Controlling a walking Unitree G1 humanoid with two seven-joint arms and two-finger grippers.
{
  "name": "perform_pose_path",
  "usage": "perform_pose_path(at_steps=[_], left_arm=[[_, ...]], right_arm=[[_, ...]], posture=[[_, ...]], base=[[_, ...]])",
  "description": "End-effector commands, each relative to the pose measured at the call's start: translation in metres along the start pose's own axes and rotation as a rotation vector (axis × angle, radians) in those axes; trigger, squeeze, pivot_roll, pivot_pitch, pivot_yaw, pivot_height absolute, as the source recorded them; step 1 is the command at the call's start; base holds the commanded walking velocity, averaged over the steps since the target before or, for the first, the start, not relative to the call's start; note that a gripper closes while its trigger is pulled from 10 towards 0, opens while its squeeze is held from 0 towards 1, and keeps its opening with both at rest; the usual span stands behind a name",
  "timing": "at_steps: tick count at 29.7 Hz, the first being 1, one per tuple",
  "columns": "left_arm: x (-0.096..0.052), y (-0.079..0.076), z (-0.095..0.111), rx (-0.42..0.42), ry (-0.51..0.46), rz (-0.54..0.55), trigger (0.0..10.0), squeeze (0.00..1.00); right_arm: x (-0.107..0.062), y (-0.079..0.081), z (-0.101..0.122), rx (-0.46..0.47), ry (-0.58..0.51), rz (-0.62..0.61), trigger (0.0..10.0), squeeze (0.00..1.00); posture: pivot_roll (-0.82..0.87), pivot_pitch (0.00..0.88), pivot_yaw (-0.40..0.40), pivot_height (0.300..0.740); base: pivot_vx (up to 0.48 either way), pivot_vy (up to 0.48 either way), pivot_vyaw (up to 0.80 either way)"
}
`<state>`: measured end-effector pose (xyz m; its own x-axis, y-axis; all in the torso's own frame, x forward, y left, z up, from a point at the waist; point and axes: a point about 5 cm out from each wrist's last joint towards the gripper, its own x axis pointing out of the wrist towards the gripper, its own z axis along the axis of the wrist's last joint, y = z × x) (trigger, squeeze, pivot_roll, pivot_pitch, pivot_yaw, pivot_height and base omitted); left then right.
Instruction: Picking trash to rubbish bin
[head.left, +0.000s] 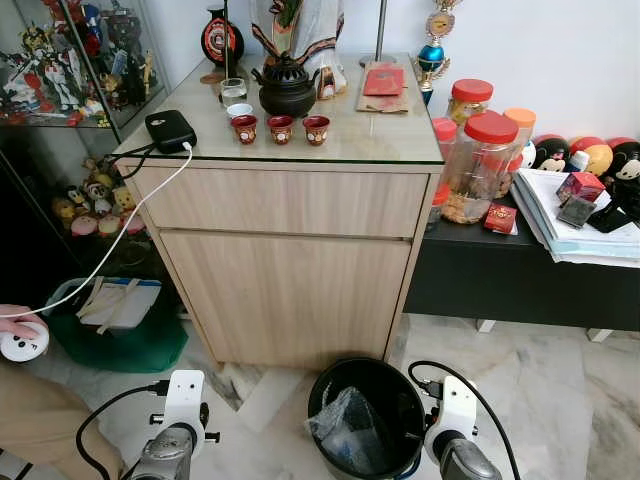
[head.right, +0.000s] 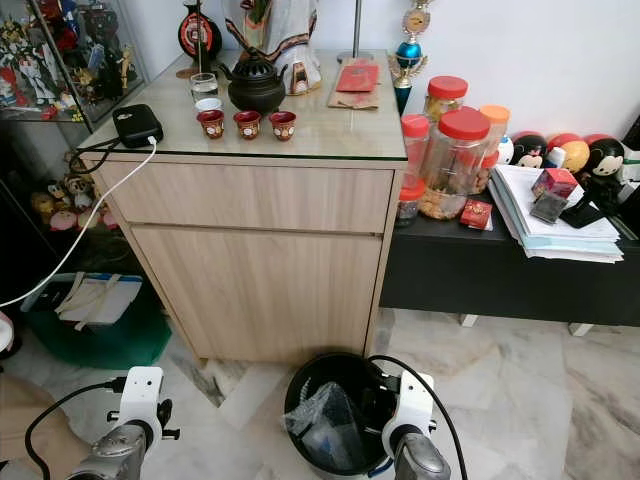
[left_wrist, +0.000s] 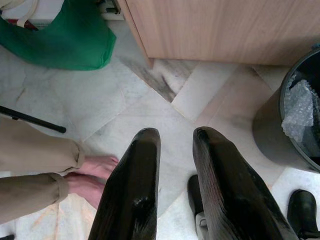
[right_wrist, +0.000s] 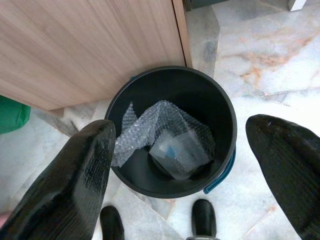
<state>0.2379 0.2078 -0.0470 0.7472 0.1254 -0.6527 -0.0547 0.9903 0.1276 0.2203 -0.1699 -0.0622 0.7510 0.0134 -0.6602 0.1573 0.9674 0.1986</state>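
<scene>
The right tool (right_wrist: 185, 165) was held spread wide above the bin (right_wrist: 170, 85), bubble wrap (right_wrist: 160, 130) apparently inside. The left tool (left_wrist: 175, 185), narrowly parted, hung near a person's foot (left_wrist: 92, 175), which could be struck.

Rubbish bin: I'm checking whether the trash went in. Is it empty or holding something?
Holding something. The black bin stands upright with crumpled bubble wrap and a clear packet inside; the right claw hangs open above it.

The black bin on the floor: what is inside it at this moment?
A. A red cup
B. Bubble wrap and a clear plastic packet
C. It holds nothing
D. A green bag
B: the right wrist view looks straight down into the black bin, where crumpled bubble wrap lies with a clear plastic packet on it.
</scene>
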Motion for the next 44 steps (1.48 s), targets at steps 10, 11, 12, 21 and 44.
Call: perform_pose_path(at_steps=[10,11,12,21,44], left_arm=[[-0.001,0.005,-0.004,0.041,0.029,0.030,10.0,0.00],[-0.001,0.005,-0.004,0.041,0.031,0.030,10.0,0.00],[-0.001,0.005,-0.005,0.041,0.031,0.030,10.0,0.00],[-0.001,0.006,-0.005,0.037,0.032,0.034,10.0,0.00],[-0.001,0.006,-0.005,0.031,0.032,0.031,10.0,0.00]], right_arm=[[-0.001,0.013,-0.010,-0.057,0.014,0.031,10.0,0.00],[-0.001,0.013,-0.010,-0.057,0.013,0.031,10.0,0.00],[-0.001,0.013,-0.010,-0.057,0.013,0.031,10.0,0.00],[-0.001,0.015,-0.010,-0.060,0.011,0.035,10.0,0.00],[-0.002,0.015,-0.011,-0.061,0.010,0.035,10.0,0.00]], posture=[[0.01,0.000,0.023,0.740],[0.01,0.000,0.022,0.740],[0.01,0.000,0.022,0.740],[0.01,0.000,0.022,0.740],[0.00,0.000,0.020,0.740]], base=[[0.000,0.000,0.00],[0.000,0.000,0.00],[0.000,0.000,0.00],[0.000,0.000,0.00],[0.000,0.000,0.00]])
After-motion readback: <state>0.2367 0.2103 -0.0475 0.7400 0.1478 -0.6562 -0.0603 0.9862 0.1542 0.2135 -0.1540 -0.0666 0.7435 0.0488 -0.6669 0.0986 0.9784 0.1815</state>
